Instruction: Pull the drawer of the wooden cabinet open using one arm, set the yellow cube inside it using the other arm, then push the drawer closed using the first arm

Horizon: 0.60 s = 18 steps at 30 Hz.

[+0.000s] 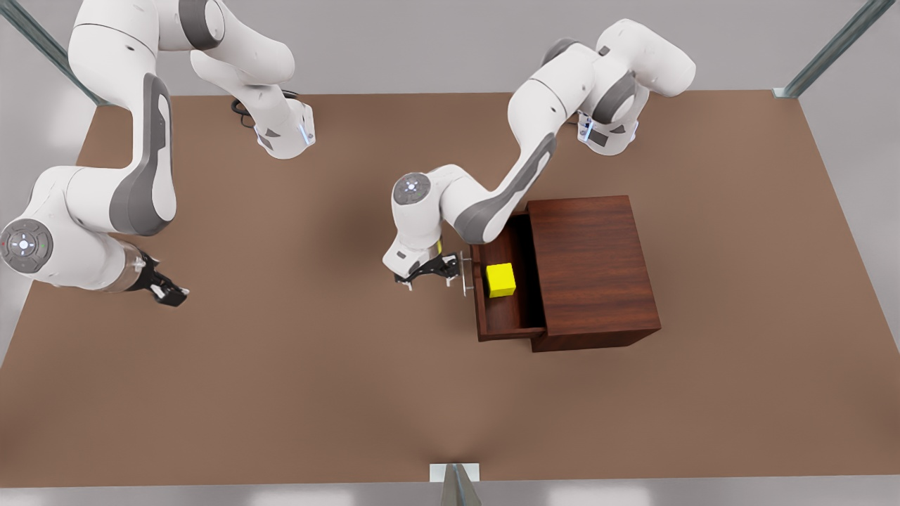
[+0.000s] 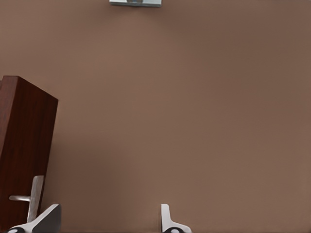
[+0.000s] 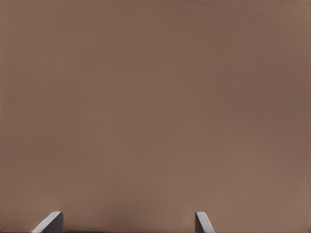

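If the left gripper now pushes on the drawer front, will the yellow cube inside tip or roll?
Probably not. The yellow cube sits flat on the floor of the open drawer, and its square faces give it nothing to roll on. It might slide a little on the smooth wood. The left gripper, open, is beside the handle; the right gripper waits far off.

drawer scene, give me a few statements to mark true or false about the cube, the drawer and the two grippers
1. The yellow cube lies inside the drawer. True.
2. The drawer is shut flush with the wooden cabinet. False: it is pulled out.
3. The left gripper is at the drawer's silver handle, fingers apart. True.
4. The right gripper grips the cube. False: it hangs open over bare table, holding nothing.
5. The cube sits on the cabinet's top. False: it is in the drawer.
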Tool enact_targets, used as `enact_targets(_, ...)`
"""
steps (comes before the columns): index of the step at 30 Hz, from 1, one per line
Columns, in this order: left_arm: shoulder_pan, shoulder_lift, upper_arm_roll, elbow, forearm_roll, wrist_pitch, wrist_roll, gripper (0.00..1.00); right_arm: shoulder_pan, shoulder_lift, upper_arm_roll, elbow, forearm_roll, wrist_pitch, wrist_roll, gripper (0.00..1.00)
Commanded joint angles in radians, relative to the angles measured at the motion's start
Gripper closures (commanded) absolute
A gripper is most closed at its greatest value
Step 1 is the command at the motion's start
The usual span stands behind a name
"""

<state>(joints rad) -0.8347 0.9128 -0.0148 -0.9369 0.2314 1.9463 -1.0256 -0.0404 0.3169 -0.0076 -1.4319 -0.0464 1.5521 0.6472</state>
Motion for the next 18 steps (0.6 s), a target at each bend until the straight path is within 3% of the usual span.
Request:
enact_targets(1, 0.003, 0.009, -0.001, -0.005, -0.017, 0.026, -0.312, 0.00, 0.002, -0.001, 0.000, 0.002, 0.002, 0.000, -0.741, 0.00)
enact_targets(18, 0.109, 0.006, 0.001, -0.074, -0.058, -0.064, 0.012, 0.00, 0.002, 0.001, 0.001, 0.004, 0.000, 0.000, -0.713, 0.00)
